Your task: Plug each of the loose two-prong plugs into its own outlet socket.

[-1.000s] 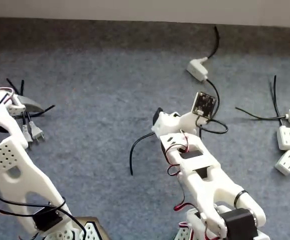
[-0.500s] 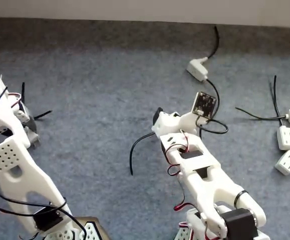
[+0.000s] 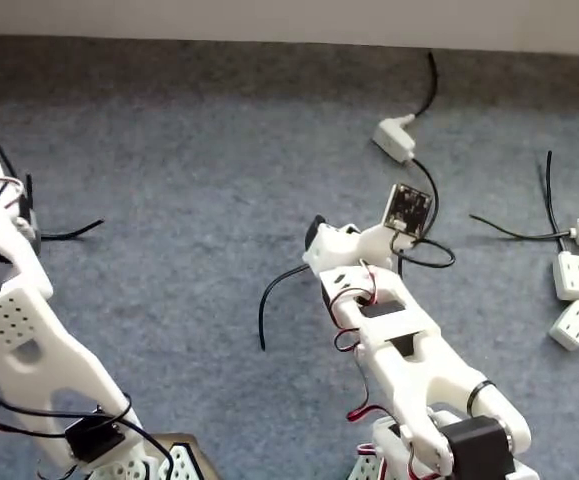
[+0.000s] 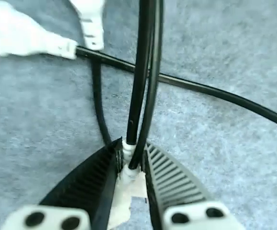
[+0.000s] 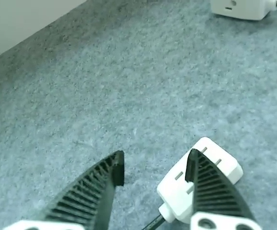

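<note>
Left claw (image 4: pixel 130 153) gripping plug (image 4: pixel 125 186), lengthwise (cord (image 4: pixel 141 72) end outward)

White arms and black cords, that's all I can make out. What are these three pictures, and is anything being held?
They are two small robot arms on a grey mat. The wide picture is from a camera above; the left arm and right arm each carry a wrist camera, giving the two close-ups. The black ridged fingers there form each arm's end effector. The left end effector is shut on a white plug with black cord; other plugs lie past it. The right end effector is open and empty, a socket beside one finger. Three more sockets lie at the mat's right side.
</note>
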Robot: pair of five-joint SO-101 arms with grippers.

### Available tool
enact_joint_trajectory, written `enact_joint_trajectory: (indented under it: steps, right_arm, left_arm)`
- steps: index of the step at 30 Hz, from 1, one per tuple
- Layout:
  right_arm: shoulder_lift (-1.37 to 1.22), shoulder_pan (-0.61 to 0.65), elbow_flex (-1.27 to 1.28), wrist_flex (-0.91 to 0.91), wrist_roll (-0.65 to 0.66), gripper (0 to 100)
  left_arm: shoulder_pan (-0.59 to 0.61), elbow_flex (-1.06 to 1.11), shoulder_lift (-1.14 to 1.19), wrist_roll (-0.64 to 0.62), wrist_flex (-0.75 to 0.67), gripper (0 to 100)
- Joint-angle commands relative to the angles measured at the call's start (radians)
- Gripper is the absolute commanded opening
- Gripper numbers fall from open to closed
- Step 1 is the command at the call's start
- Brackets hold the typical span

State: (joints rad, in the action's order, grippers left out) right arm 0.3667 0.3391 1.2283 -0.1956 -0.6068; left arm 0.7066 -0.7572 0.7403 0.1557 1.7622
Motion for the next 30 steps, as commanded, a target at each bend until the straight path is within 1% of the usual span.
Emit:
enact_joint_trajectory:
  steps: [1,4,9,12,14,16,19,22,26,30]
  right_arm:
    - [-0.001,0.002,-0.024,-0.019,0.048,21.6]
    - [-0.001,0.004,-0.027,-0.019,0.077,21.6]
    - [-0.001,0.004,-0.027,-0.019,0.077,21.6]
    - [-0.001,0.004,-0.027,-0.019,0.080,21.6]
    - [-0.001,0.004,-0.027,-0.019,0.080,21.6]
    - [-0.001,0.004,-0.027,-0.019,0.080,21.6]
    - [-0.001,0.004,-0.027,-0.019,0.081,21.6]
    - [-0.001,0.004,-0.027,-0.019,0.083,21.6]
    - [-0.001,0.004,-0.027,-0.019,0.083,21.6]
    - [-0.001,0.004,-0.027,-0.019,0.083,21.6]
  left_arm:
    - [0.024,-0.005,-0.166,0.072,0.018,1]
    - [0.044,0.001,-0.196,0.150,0.018,1]
    - [0.107,0.018,-0.197,0.207,0.017,1]
    - [0.145,0.036,-0.194,0.269,0.017,1]
    - [0.163,0.101,-0.194,0.331,0.015,2]
    - [0.177,0.179,-0.194,0.387,0.014,7]
    - [0.197,0.286,-0.194,0.425,0.012,13]
    - [0.200,0.361,-0.194,0.489,0.012,12]
    - [0.205,0.375,-0.203,0.534,0.011,13]
    - [0.219,0.377,-0.197,0.545,0.011,14]
